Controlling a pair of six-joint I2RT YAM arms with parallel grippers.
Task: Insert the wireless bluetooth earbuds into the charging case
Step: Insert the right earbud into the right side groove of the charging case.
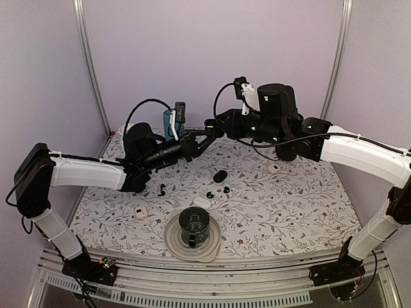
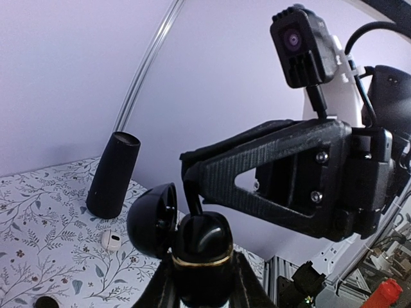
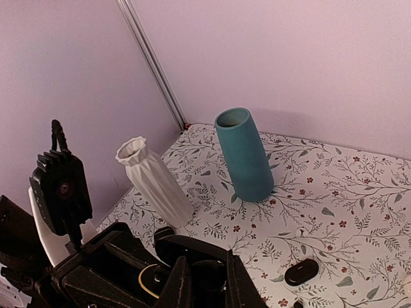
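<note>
From above, the two arms meet over the back middle of the flowered surface [image 1: 295, 205], left gripper [image 1: 200, 139] and right gripper [image 1: 211, 128] tip to tip, but what sits between them is too small to read there. The left wrist view fills that in. The left gripper [image 2: 202, 263] is closed snugly on the lower body of a glossy black charging case [image 2: 203, 236] with a gold band. The case is held up off the surface with its lid swung open to the left, and the slim tip of the right gripper [image 2: 191, 192] reaches down to its open mouth. The right wrist view gives the same meeting from the other side, its own fingers [image 3: 180, 285] standing a little apart over the case (whether they pinch an earbud I cannot tell, since the gap between them is dark). The top view shows loose earbuds [image 1: 225, 190]: tiny black pieces lying on the surface toward the front middle, near a white case [image 1: 201, 201] and behind a plate [image 1: 172, 244] that carries a dark cup [image 1: 192, 226]. A closed black pebble-shaped case [image 1: 219, 175] lies just behind them. The right wrist view alone shows clearly a teal vase [image 3: 244, 154] and a white ribbed vase [image 3: 154, 183] standing upright, apart from each other, in the back corner. The left wrist view shows a dark cylinder [image 2: 112, 176] standing by the wall.
</note>
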